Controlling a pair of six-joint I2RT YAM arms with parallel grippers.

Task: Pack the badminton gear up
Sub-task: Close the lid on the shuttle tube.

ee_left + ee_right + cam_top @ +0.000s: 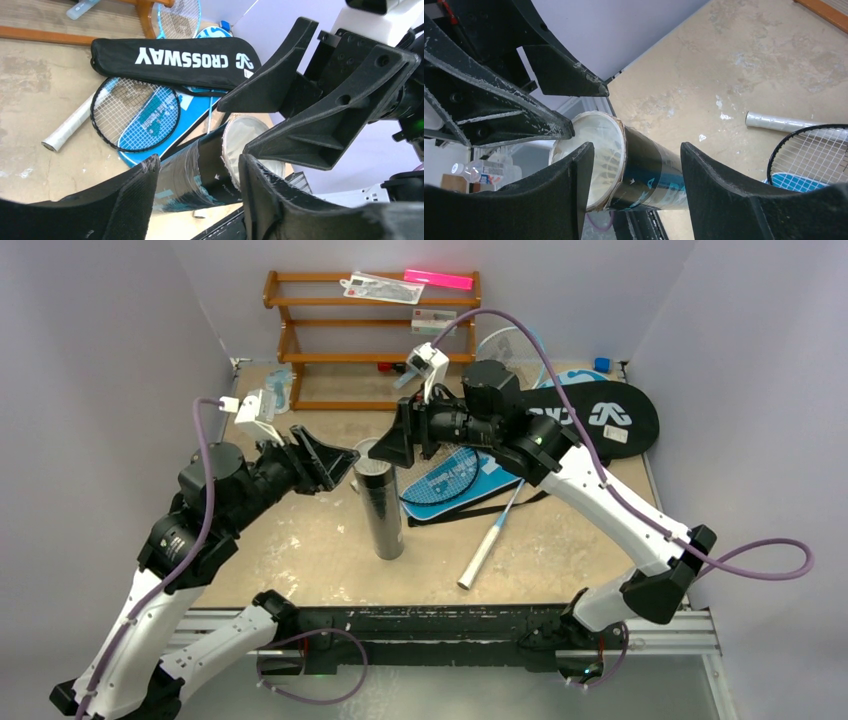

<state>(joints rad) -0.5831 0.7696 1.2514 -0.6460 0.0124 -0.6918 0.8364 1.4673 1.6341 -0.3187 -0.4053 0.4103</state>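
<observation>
The long black tube (382, 515) stands upright mid-table, white feathers showing at its top end (596, 150). My left gripper (342, 464) is open just left of the tube's top, the tube (195, 175) seen between its fingers. From the right, my right gripper (386, 450) is open just over the same end. A black racket (445, 480) with a white grip lies on the blue cover (480, 472). The black "CROSSWAY" cover (590, 415) lies behind them. A light-blue racket (510, 345) leans at the back.
The brown wooden rack (370, 340) stands at the back wall with a pink bar (438, 279) and clear packets (380, 286) on top. Walls close in left, right and back. A metal rail (450, 625) runs along the near edge.
</observation>
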